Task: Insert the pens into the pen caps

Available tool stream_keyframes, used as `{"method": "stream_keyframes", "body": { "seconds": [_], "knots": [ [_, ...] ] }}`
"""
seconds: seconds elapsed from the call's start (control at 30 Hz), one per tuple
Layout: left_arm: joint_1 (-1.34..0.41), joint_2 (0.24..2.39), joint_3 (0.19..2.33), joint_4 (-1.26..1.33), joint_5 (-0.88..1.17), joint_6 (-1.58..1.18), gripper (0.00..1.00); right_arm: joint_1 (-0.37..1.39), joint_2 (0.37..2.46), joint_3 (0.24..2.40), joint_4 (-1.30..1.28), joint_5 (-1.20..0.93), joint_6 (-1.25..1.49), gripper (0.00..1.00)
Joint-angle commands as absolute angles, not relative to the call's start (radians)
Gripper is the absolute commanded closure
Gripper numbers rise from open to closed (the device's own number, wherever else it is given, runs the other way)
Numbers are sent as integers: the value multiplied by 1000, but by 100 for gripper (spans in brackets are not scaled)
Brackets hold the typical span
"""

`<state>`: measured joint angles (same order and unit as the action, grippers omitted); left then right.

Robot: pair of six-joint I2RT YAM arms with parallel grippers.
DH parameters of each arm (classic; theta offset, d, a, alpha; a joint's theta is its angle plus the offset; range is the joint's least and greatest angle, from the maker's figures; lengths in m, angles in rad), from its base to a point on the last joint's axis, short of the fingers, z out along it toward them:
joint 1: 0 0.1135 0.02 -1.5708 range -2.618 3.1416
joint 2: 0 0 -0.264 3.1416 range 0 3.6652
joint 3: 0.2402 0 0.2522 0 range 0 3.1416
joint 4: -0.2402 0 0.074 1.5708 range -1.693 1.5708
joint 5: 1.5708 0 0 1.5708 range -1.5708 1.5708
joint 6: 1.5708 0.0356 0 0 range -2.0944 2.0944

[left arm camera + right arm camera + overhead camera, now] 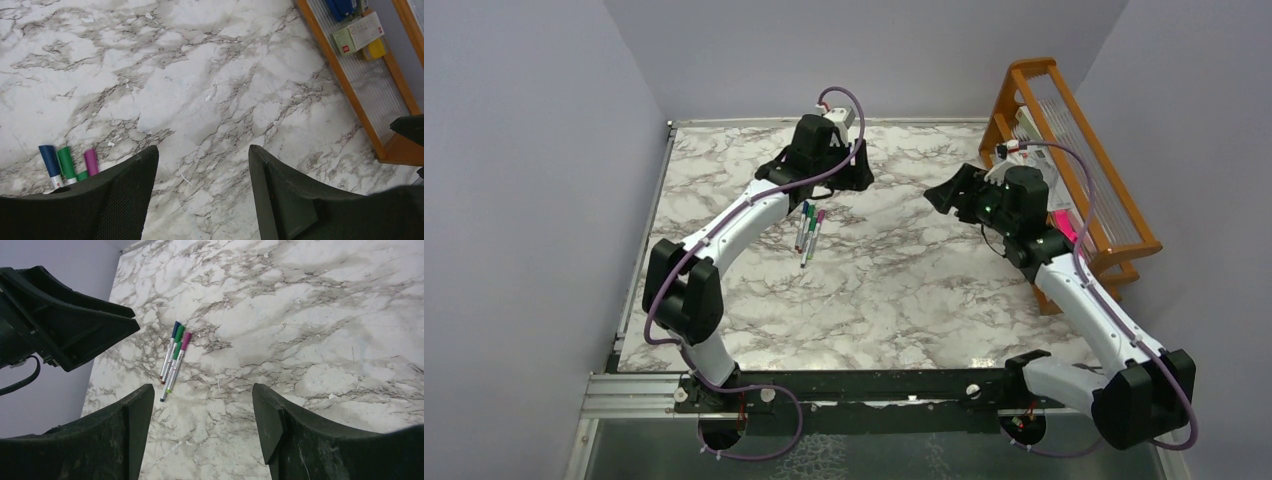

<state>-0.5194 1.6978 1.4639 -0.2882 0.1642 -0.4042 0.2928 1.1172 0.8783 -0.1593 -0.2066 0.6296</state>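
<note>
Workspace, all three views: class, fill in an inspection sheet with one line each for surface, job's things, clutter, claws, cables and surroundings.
Surface: marble-patterned table, flat.
Job's things: pens lie bunched side by side by the left arm; blue, green and magenta caps sit on their ends.
Clutter: nothing seen.
Claws: left claw open, empty; right claw open, empty; both above the table.
Cables: purple cables run along both arms, apart from the pens.
Surroundings: wooden rack at the right edge holding small boxes; plain walls.

Pens (70, 162) mostly behind finger (115, 200) (left tool (202, 152))
</note>
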Motion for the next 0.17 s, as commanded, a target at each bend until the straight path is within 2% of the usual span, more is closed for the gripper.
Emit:
{"method": "stream_keyframes", "body": {
  "seconds": [0.0, 0.13],
  "knots": [
    [-521, 1666, 1464, -234, 219, -425, 32, 293, 1089, 894, -197, -79, 611, 28],
    [-522, 1657, 1448, -224, 215, -431, 31, 293, 1063, 901, -192, -22, 603, 27]
  ]
}}
